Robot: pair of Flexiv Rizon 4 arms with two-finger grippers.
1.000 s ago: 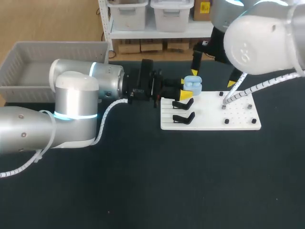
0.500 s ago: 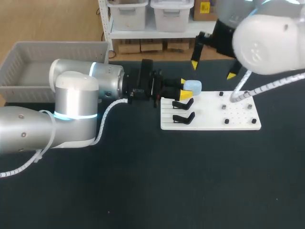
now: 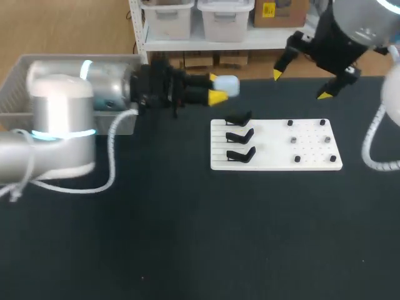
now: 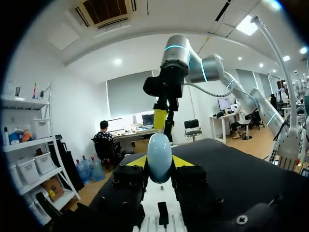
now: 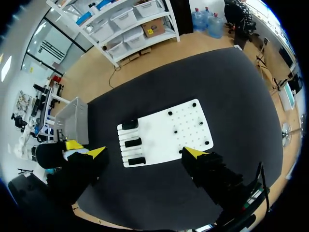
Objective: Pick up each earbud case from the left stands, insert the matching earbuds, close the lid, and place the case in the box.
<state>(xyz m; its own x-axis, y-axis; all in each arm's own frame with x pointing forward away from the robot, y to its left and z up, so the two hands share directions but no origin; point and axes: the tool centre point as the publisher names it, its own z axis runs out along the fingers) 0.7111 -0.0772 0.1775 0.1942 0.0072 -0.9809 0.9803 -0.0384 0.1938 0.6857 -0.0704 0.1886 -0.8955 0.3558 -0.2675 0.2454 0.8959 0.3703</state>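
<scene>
A pale blue earbud case with its lid down hangs above the table's far side, with my left gripper shut on it. In the left wrist view the case stands upright between the yellow fingertips. Three black stands on the left of the white board hold nothing. My right gripper hovers open and high beyond the board's far right, with nothing in it. From its wrist view the board lies below the right gripper.
The grey box stands at the table's far left, behind my left arm. Several small black pegs stick up from the board's right half. In the left wrist view my right arm hangs straight ahead of the case.
My left gripper has carried the case off the board, leftward and farther back, toward the box. My right gripper has risen and drawn away to the right, still open.
</scene>
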